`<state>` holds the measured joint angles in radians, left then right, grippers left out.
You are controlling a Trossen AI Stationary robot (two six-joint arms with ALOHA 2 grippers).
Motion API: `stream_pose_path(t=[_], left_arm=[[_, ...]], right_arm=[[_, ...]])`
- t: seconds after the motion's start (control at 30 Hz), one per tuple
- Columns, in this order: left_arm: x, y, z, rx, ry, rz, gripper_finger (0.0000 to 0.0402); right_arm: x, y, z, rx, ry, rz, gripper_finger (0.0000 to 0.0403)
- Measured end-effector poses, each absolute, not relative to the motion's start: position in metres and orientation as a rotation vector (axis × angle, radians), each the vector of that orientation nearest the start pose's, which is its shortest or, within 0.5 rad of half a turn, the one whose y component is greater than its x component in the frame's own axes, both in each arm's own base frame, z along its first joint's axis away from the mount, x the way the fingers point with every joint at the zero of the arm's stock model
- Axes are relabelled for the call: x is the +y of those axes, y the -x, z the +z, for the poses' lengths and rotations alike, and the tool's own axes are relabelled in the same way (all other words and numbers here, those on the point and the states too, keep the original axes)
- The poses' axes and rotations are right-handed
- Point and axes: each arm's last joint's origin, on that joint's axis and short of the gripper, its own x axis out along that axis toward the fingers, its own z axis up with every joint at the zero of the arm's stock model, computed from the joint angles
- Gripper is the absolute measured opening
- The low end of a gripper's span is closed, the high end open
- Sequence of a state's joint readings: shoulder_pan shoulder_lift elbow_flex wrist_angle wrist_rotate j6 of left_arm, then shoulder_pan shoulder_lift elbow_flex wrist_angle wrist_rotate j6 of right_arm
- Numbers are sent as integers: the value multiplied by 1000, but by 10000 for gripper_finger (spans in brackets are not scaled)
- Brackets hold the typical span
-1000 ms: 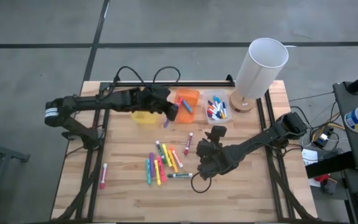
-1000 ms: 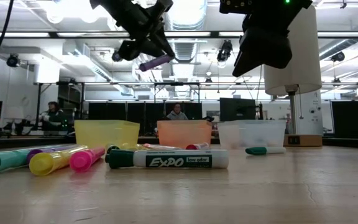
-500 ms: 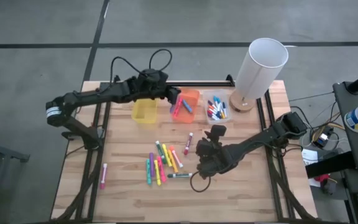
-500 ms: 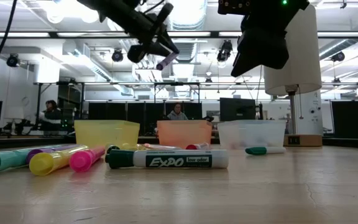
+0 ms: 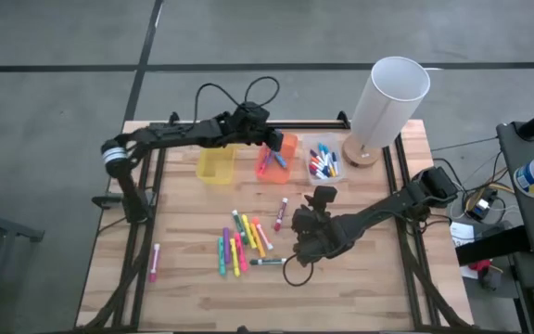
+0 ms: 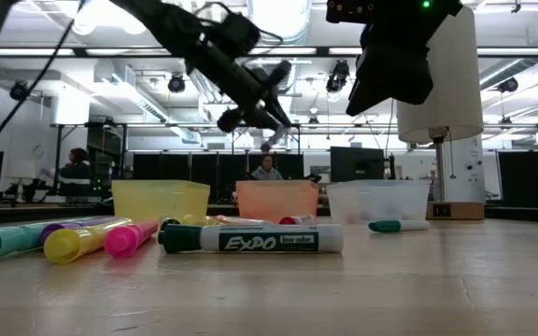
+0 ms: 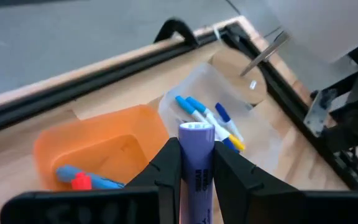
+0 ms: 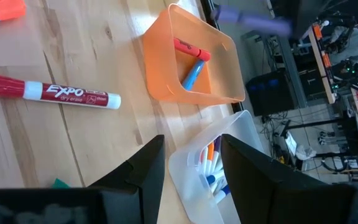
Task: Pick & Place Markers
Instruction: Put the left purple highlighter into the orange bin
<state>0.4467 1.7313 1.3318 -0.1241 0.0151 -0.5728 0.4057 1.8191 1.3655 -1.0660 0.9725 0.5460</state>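
While the left hand [image 7: 196, 165] grasps a purple marker [image 7: 196, 155] above the orange bin [image 5: 280, 150], its long axis seems to point toward the clear bin [image 5: 323, 160] just beside; the right hand [image 5: 306, 237] waits released, farther off.

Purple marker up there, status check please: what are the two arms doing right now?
Left gripper shut on purple marker, over orange bin. Right gripper open, empty, above the loose markers. Nothing in the way.
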Motion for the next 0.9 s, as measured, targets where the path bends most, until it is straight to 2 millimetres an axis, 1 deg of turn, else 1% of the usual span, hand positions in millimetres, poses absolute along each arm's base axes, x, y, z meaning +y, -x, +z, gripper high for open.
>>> stream_pose_path(t=[0.17, 0.33, 0.53, 0.63, 0.9], left_arm=[[185, -373, 248, 459, 693, 592, 64], [197, -386, 228, 493, 704, 614, 64], [204, -398, 205, 551, 722, 615, 64], [206, -400, 198, 567, 725, 619, 64], [208, -398, 189, 600, 735, 635, 64]], right_arm=[[110, -318, 222, 988, 508, -727, 150], [111, -318, 222, 988, 508, -725, 150], [111, -318, 222, 992, 511, -722, 150], [111, -317, 222, 992, 511, -721, 150], [111, -318, 222, 992, 511, -721, 150]])
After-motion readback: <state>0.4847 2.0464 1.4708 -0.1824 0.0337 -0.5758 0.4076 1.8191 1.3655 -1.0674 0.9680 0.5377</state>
